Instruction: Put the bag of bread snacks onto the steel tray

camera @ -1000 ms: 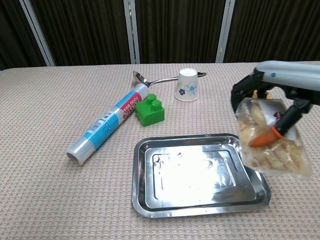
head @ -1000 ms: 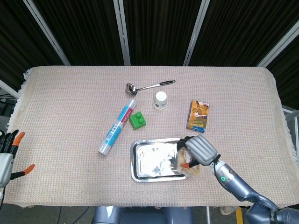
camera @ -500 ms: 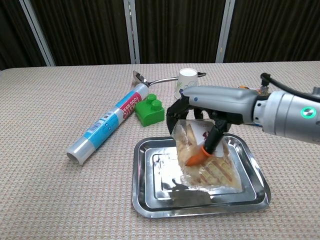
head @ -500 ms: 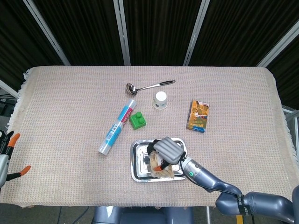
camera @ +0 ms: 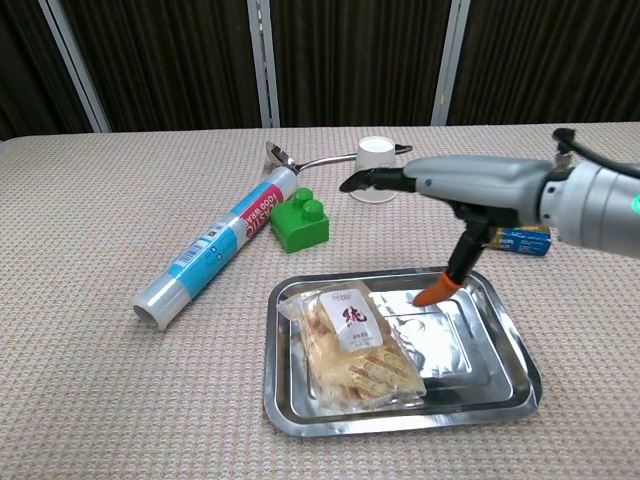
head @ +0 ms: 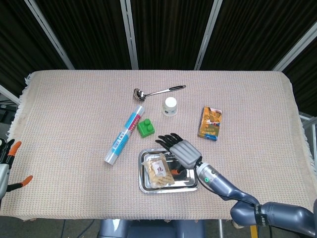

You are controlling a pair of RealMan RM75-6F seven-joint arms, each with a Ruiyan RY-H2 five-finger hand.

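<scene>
The clear bag of bread snacks (head: 160, 172) (camera: 357, 345) lies flat in the left half of the steel tray (head: 189, 182) (camera: 500, 350), with nothing touching it. Above the tray's right half hovers my right hand (head: 180, 148) (camera: 440, 195), fingers stretched out and apart, its orange-tipped thumb pointing down at the tray floor. It holds nothing. My left hand (head: 6, 167) shows only at the left edge of the head view, off the table, fingers apart and empty.
A green block (head: 145, 128) (camera: 300, 223) lies behind the tray's left end, and a roll of film (head: 124, 134) (camera: 216, 247) to the left behind the tray. Behind it are a paper cup (head: 170, 106) (camera: 378, 170), a steel ladle (head: 157, 92) and a snack box (head: 210, 123).
The right hand carried the bag from beside the tray's right edge over the tray, let it go and opened. The bag now lies flat in the tray; the hand has lifted clear.
</scene>
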